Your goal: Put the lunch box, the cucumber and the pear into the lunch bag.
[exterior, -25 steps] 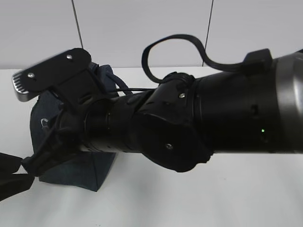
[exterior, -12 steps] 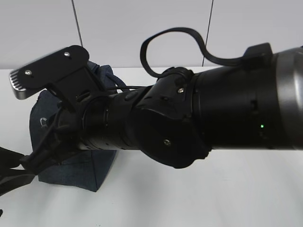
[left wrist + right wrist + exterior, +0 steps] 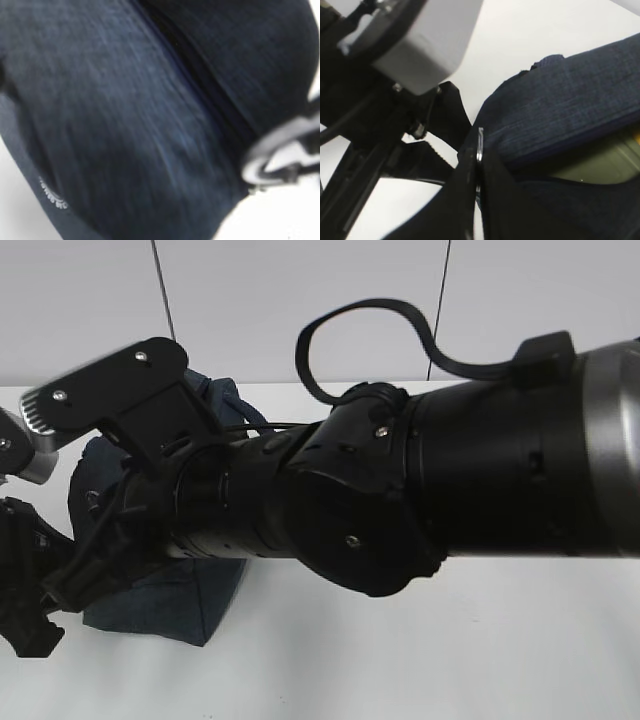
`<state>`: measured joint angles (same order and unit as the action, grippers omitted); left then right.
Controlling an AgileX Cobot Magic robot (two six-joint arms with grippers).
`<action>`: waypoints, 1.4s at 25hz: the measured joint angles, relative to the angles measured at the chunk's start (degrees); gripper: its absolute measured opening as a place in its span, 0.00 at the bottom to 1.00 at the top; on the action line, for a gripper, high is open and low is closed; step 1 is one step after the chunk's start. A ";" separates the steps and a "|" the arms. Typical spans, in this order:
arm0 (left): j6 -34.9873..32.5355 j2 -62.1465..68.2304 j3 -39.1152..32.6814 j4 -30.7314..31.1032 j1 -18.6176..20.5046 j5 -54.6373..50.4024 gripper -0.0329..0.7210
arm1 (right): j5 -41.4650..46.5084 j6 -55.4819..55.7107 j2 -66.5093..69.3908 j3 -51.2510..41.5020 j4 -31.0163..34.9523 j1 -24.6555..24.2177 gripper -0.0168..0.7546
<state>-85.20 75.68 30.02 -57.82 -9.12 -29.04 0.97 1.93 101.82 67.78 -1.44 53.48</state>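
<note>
The dark navy lunch bag [image 3: 165, 605] stands at the left of the table, mostly behind my right arm [image 3: 400, 500]. In the right wrist view my right gripper [image 3: 479, 150] is shut on the zipper's metal ring pull [image 3: 480, 142] at the bag's end [image 3: 570, 105]. The gap in the bag shows the lunch box's pale sage-green lid [image 3: 600, 162] and a yellow-orange sliver [image 3: 636, 134], perhaps the pear. The cucumber is hidden. My left gripper [image 3: 25, 615] is at the bag's left side; its wrist view shows only navy fabric [image 3: 125, 115] and a metal ring [image 3: 272, 152].
The white table [image 3: 450, 660] runs to the front and right of the bag. A grey tiled wall [image 3: 300, 300] stands behind. The left arm's grey wrist camera [image 3: 427, 45] hangs close above my right gripper.
My left arm has moved further into the far left of the exterior view, beside the bag. My right arm lifted slightly a second ago and has since held still.
</note>
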 joint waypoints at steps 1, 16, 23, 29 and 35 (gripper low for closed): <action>-0.04 0.89 0.34 -0.38 0.00 -0.30 0.18 | 0.00 0.00 0.00 0.00 0.00 0.00 0.02; -0.04 1.90 0.50 -2.87 0.00 -0.28 0.06 | 0.88 0.00 -2.67 0.86 1.44 -2.67 0.02; -0.04 1.90 0.60 -3.72 0.00 -0.28 0.06 | 2.57 0.00 -1.88 5.95 1.95 -7.23 0.02; -0.22 1.90 0.60 -4.40 0.00 -0.28 0.05 | 6.79 0.00 2.55 13.77 3.46 -11.67 0.02; -0.25 1.93 0.60 -4.52 0.00 -0.38 0.05 | 7.69 0.00 5.03 17.09 3.84 -14.19 0.02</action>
<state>-85.44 77.61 30.62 -62.34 -9.12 -29.42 8.66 1.93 106.85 84.87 2.40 39.29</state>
